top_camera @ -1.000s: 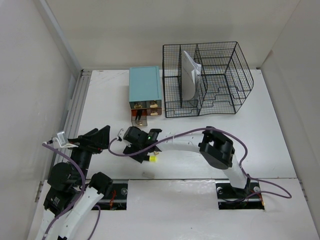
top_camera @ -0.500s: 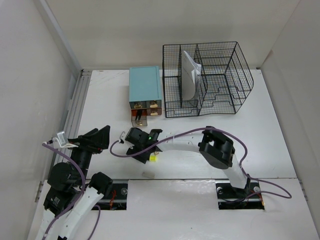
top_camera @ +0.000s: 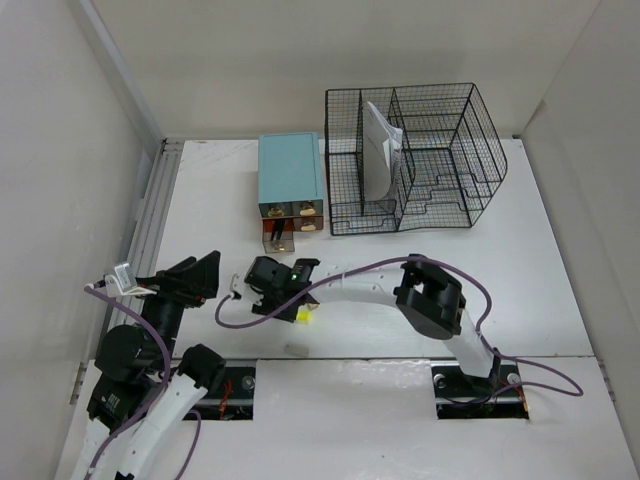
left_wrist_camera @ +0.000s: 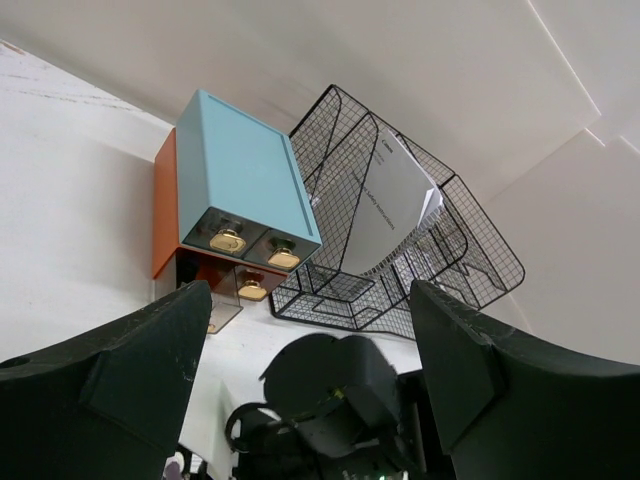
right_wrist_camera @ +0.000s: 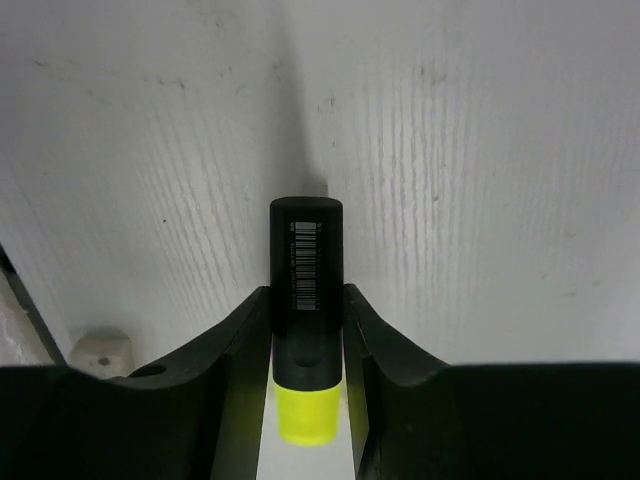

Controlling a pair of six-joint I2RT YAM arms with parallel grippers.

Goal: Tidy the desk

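Note:
The white desk [top_camera: 500,260] fills the top view. My right gripper [top_camera: 288,306] is low over its near middle, shut on a highlighter [top_camera: 303,316] with a black body and a yellow cap. In the right wrist view both fingers press the highlighter's [right_wrist_camera: 305,270] sides at the gripper [right_wrist_camera: 306,305], right down at the desk surface [right_wrist_camera: 480,150]. My left gripper [top_camera: 197,275] is open and empty, raised at the near left. Its fingers [left_wrist_camera: 110,385] frame the right arm's wrist.
A teal drawer box [top_camera: 290,170] with an orange side [left_wrist_camera: 165,200] stands at the back, one lower drawer pulled out. A black wire-mesh rack [top_camera: 430,155] holding paper [top_camera: 378,150] is beside it. A small white block [top_camera: 297,350] lies near the front edge. A metal rail [top_camera: 150,215] runs along the left.
My right gripper has closed on the highlighter. The left arm has not moved.

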